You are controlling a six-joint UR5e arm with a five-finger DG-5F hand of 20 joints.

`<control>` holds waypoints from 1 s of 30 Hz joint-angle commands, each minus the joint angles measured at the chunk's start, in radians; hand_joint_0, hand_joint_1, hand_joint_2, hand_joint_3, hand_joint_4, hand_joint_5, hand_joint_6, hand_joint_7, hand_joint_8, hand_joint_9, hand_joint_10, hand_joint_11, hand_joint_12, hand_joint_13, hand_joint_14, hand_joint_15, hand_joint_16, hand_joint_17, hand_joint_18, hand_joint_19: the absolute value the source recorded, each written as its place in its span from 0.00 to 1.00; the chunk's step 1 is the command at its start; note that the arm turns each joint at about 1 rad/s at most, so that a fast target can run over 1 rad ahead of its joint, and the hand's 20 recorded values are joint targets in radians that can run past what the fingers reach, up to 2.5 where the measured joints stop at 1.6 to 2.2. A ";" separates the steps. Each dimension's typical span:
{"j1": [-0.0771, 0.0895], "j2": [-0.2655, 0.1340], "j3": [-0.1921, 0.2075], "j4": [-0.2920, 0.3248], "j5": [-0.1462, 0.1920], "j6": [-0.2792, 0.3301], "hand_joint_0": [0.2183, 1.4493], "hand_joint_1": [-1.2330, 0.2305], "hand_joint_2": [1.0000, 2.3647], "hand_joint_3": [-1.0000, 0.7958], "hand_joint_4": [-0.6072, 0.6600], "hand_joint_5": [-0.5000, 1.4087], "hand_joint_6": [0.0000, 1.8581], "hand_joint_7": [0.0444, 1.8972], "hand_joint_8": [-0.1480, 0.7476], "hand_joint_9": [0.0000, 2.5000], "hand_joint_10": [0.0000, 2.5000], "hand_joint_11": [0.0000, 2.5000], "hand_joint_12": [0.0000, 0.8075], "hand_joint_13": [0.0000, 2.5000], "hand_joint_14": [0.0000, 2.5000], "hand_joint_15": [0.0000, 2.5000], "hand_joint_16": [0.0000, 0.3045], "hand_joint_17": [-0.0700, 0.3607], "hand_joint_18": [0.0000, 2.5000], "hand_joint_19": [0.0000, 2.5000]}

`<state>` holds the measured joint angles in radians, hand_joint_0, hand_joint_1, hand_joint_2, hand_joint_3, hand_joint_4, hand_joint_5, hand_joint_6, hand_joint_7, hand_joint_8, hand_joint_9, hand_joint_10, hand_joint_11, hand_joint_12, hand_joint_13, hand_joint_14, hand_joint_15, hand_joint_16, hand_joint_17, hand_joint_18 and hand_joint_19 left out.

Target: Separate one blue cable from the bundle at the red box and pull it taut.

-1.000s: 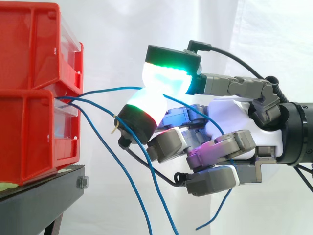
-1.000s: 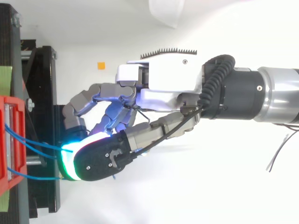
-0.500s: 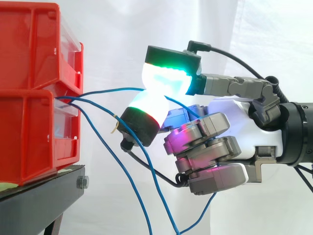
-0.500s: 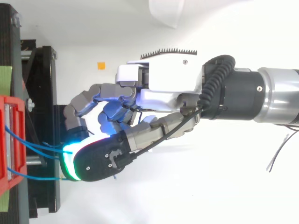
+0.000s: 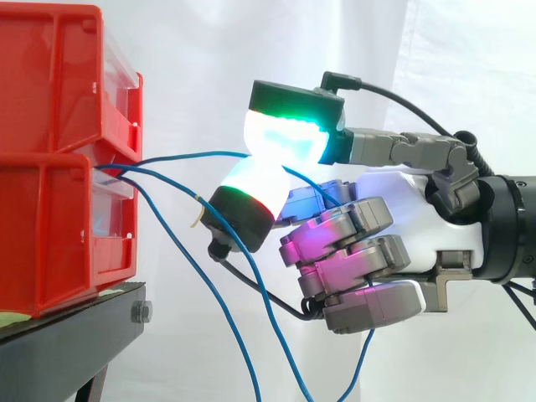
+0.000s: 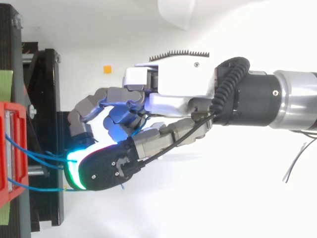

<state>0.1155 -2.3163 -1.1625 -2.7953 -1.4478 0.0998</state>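
Several thin blue cables [image 5: 180, 251] come out of the lower red bin [image 5: 59, 226] at the left of the side view. One blue cable [image 5: 188, 156] runs nearly level from the bin to my hand [image 5: 402, 218], where two glowing fingertips [image 5: 280, 138] pinch it. The cable goes on behind the pads and down past the curled lower fingers [image 5: 343, 251]. The other cables sag toward the floor. In the top view my hand [image 6: 168, 94] reaches left toward the bin, and the cables [image 6: 34, 156] run into the green-lit pad.
A second red bin [image 5: 59, 75] is stacked on the lower one. Both rest on a black stand [image 5: 75, 335] with a bolt at its corner. A white curtain hangs behind. An orange marker [image 6: 107, 69] lies on the white floor.
The lower fingers have curled in toward the palm, from half bent to tightly folded. The pinch on the cable and the arm's position stay the same. The loose cable end has swung lower.
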 commanded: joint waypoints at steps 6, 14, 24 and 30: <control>-0.005 0.022 0.000 -0.041 0.015 -0.034 0.32 0.33 0.02 0.61 0.55 0.18 0.47 0.64 0.56 0.27 0.71 0.56 0.49 0.33 0.89 0.58 0.17 0.43 0.53 0.49; -0.007 0.038 0.000 -0.110 0.052 -0.061 0.32 0.32 0.02 0.61 0.54 0.18 0.47 0.63 0.56 0.27 0.71 0.55 0.49 0.33 0.89 0.58 0.17 0.43 0.53 0.49; 0.006 0.118 -0.105 -0.107 0.092 -0.080 0.32 0.32 0.02 0.62 0.54 0.18 0.47 0.63 0.56 0.27 0.70 0.56 0.49 0.33 0.90 0.58 0.17 0.43 0.52 0.49; 0.016 0.166 -0.204 -0.063 0.145 -0.080 0.32 0.32 0.02 0.62 0.54 0.18 0.47 0.64 0.56 0.27 0.70 0.56 0.49 0.32 0.90 0.57 0.17 0.43 0.52 0.49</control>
<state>0.1259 -2.1727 -1.3111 -2.8849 -1.3230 0.0206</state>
